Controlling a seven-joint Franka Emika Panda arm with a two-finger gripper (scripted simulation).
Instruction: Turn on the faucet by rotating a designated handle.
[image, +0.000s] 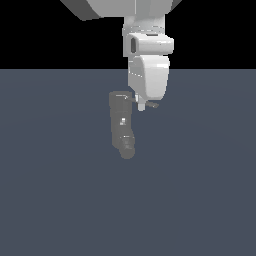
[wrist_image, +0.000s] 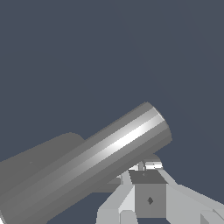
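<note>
At lower left to centre of wrist view, handle (wrist_image: 87, 168) shines; exterior shows faucet (image: 121, 125) whole; claw (image: 142, 106) opening unclear.

Surface: one flat plane (image: 60, 200), uniform dark slate blue-grey, matte, without pattern, seams or markings. In the exterior view it fills the lower part of the picture and ends at a straight horizontal far edge; whether it is a table or a floor cannot be told. The same blue-grey tone (wrist_image: 109, 52) fills most of the wrist view, evenly lit, slightly darker toward one side

Backdrop: plain black band (image: 45, 40) above the surface's far edge in the exterior view, featureless, spanning the full width

No near or side edges of the surface show in either view
</note>
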